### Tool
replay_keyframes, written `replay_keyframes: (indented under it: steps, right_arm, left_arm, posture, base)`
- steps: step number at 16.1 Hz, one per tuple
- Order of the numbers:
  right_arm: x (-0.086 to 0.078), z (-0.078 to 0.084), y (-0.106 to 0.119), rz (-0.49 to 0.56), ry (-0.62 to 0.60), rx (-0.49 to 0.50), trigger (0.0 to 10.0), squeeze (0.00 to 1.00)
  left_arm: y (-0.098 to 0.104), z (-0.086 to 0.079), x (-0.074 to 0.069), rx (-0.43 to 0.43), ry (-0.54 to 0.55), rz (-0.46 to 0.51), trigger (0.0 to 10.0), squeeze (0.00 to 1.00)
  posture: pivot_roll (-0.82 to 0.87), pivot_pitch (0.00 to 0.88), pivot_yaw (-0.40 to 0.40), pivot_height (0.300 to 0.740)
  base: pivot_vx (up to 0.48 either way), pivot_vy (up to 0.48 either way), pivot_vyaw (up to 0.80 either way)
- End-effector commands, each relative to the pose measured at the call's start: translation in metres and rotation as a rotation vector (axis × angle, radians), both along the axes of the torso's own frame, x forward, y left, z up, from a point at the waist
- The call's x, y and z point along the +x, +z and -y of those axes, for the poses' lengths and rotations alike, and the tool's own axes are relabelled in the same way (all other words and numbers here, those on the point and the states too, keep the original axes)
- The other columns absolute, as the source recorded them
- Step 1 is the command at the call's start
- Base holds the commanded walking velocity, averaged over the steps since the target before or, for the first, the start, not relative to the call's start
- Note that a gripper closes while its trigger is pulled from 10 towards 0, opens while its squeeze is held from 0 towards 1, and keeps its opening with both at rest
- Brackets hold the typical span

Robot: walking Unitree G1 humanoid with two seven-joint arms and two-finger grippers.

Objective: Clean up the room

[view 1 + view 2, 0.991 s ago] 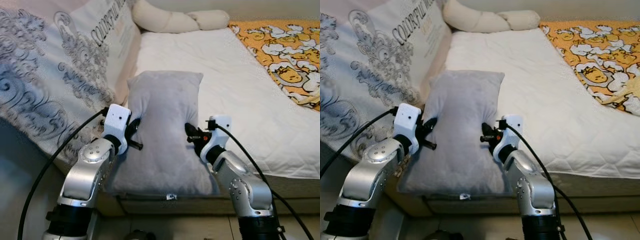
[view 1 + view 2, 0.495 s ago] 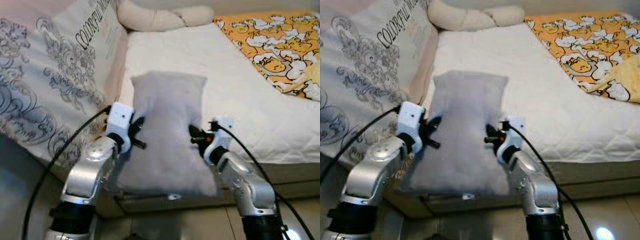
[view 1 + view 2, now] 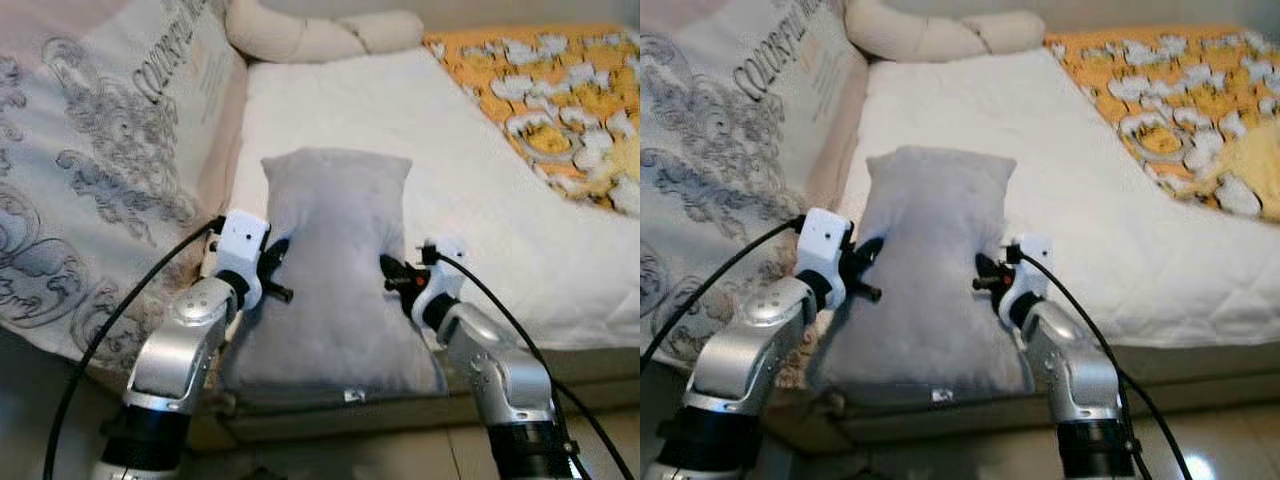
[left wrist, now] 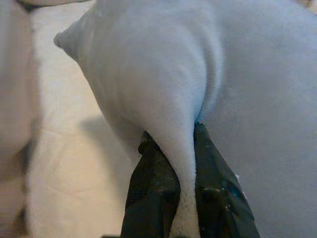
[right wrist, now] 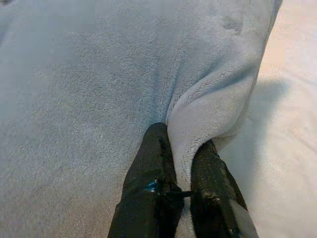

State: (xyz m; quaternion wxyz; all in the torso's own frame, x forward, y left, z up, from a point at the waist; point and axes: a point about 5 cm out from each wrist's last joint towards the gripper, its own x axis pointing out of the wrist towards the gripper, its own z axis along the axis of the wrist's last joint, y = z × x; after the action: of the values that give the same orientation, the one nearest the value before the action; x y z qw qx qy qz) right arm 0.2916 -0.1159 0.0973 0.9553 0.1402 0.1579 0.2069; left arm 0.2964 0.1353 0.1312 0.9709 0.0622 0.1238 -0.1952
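A grey plush pillow [image 3: 335, 265] lies lengthwise on the near edge of the white mattress [image 3: 470, 200], its front end over the bed's rim. My left gripper [image 3: 274, 272] is shut on the pillow's left side, with a fold of grey fabric [image 4: 181, 148] pinched between its black fingers [image 4: 153, 188]. On the opposite side my right gripper [image 3: 392, 278] is shut on another fold [image 5: 190, 124] of the same pillow, fingers [image 5: 148, 183] clamped around it.
A large patterned cushion [image 3: 100, 170] leans along the left of the bed. A cream bolster [image 3: 320, 35] lies at the head, and an orange cartoon blanket [image 3: 560, 110] covers the far right. Pale floor [image 3: 1200, 440] shows below the bed frame.
The view has shifted and tilted as the camera moved. Both grippers keep their hold on the pillow, which sits slightly further from the patterned cushion.
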Motion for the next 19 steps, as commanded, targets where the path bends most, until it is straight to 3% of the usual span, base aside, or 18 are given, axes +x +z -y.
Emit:
replay_keyframes:
  steps: [1, 17, 19]
  right_arm:
    - [0.0049, -0.0083, 0.008, 0.041, 0.033, 0.002, 10.0, 0.0]
    - [0.0109, -0.008, 0.0024, 0.029, 0.029, -0.009, 10.0, 0.0]
    - [0.01, -0.0079, 0.0018, 0.014, 0.024, 0.038, 10.0, 0.0]
  left_arm:
    - [0.0089, -0.0107, 0.0028, 0.015, 0.05, 0.039, 10.0, 0.0]
    - [0.0069, -0.0069, -0.0008, 0.012, 0.04, 0.032, 10.0, 0.0]
    - [0.01, -0.0062, 0.0016, 0.01, 0.034, 0.04, 10.0, 0.0]
  posture:
    - [0.02, 0.0, 0.032, 0.74]
    - [0.02, 0.0, 0.016, 0.74]
    - [0.02, 0.0, 0.028, 0.74]
  base:
    - [0.33, 0.0, 0.0]
    - [0.334, 0.0, 0.0]
    - [0.336, 0.0, 0.0]
